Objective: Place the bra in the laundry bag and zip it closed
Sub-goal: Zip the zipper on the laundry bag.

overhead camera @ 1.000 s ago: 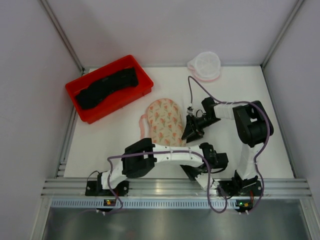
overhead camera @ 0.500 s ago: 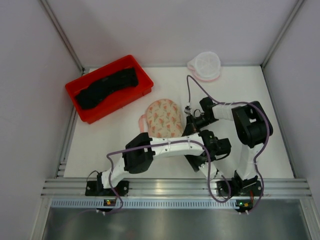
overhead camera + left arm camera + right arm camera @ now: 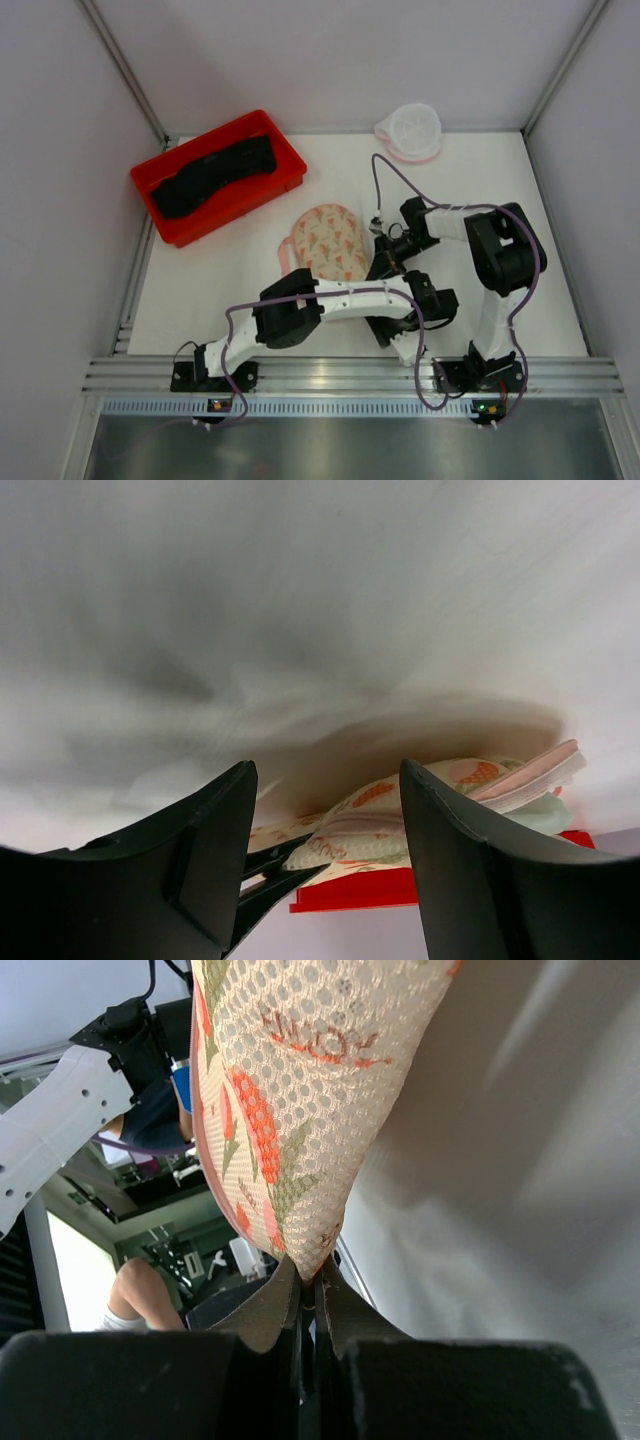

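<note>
Your right gripper (image 3: 308, 1295) is pinched tight on the bottom edge of the peach patterned cloth (image 3: 300, 1090) – in the right wrist view the two fingers meet with the mesh caught between them and the cloth rising toward the top of the frame. From above, that gripper (image 3: 383, 262) sits at the cloth's (image 3: 328, 240) right edge, near the centre of the table (image 3: 230, 290).

Your left gripper (image 3: 325, 780) is spread wide with nothing between its fingers; through the gap you see the cloth (image 3: 380, 825), lifted off the white surface, and a strip of the red bin (image 3: 350, 892) behind it. In the top view the left gripper (image 3: 385, 325) lies just below the right one, low and right of centre.

The bra (image 3: 210, 172) lies in the red bin (image 3: 240, 205) at the upper left – well apart from both grippers. The laundry bag (image 3: 410, 130) is the peach patterned cloth near the table's centre.
</note>
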